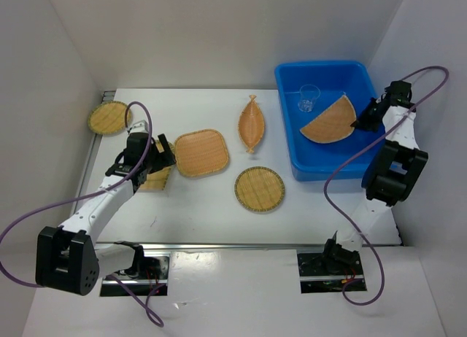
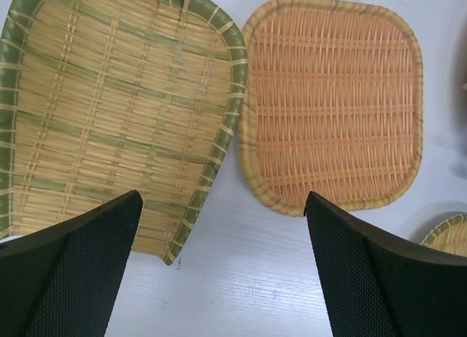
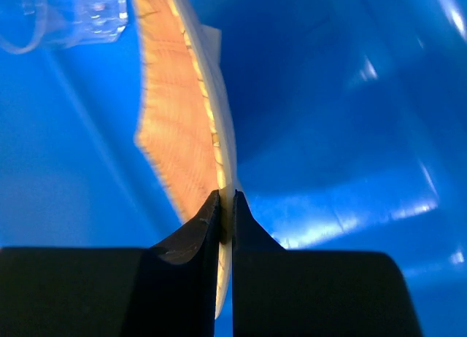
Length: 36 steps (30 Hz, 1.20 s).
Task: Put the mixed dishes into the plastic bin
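My right gripper (image 1: 359, 120) is shut on the rim of a fan-shaped tray (image 1: 328, 121) and holds it inside the blue bin (image 1: 321, 171); the wrist view shows the tray (image 3: 182, 125) edge-on between my fingers. A clear cup (image 1: 308, 98) stands in the bin's back left, also in the right wrist view (image 3: 66, 16). My left gripper (image 1: 165, 156) is open above the table, over the gap between a green-rimmed tray (image 2: 109, 111) and a rounded-square tray (image 2: 336, 103). A leaf tray (image 1: 252, 123), a round tray (image 1: 259, 188) and a small round tray (image 1: 109, 118) lie on the table.
White walls enclose the table on the left, back and right. The bin sits at the back right against the wall. Purple cables loop from both arms, one (image 1: 343, 169) across the table's right front. The table's front edge runs by the arm bases.
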Available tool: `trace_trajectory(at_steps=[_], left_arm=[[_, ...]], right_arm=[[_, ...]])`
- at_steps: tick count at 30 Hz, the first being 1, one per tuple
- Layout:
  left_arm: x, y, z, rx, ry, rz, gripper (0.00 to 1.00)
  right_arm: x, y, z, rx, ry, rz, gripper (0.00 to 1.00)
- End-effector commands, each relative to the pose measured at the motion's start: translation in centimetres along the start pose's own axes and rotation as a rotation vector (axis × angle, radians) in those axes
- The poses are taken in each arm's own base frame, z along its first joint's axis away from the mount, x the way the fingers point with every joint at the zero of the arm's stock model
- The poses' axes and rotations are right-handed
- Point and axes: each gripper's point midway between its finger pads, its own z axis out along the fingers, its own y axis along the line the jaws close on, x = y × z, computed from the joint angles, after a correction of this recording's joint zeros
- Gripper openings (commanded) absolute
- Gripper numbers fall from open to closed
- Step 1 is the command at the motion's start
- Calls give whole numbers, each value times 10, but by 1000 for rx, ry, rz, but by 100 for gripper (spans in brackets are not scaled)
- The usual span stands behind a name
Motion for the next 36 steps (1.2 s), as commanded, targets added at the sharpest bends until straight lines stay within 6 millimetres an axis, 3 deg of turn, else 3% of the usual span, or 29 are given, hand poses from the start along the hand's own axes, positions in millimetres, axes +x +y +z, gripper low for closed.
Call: trace_trajectory(at_steps=[1,6,11,17,21,22,25,31,32,35,36], left_arm=[[-2,-1,3,14,-13,-10,100],[-2,-1,3,14,-13,-10,100],[-3,0,4,5,-17,-10,100],[1,2,5,-3,-1,-8,100],[3,3,7,-8,7,-7,100],[3,3,7,-8,7,-7,100],[3,3,7,-8,7,-7,100],[1,2,7,-3,-1,-8,100],[1,2,7,-3,-1,-8,100],[2,0,7,5,3,-8,100],[2,0,7,5,3,-8,100]], right_arm=[[-23,19,15,-18,-43,-12,1],[-18,28,43,91,-16,-70,1],[-4,14,73,230,32,-107,1],[9,-6,91,320,69,-115,6],[2,-7,90,334,43,-118,16],[-7,-4,87,334,17,-119,31],[-18,0,87,335,-5,-121,48],[-23,5,74,326,-31,-111,49],[-30,12,59,315,-58,-112,49],[-25,41,38,237,-78,-138,49],[-23,58,14,199,-110,-155,51]])
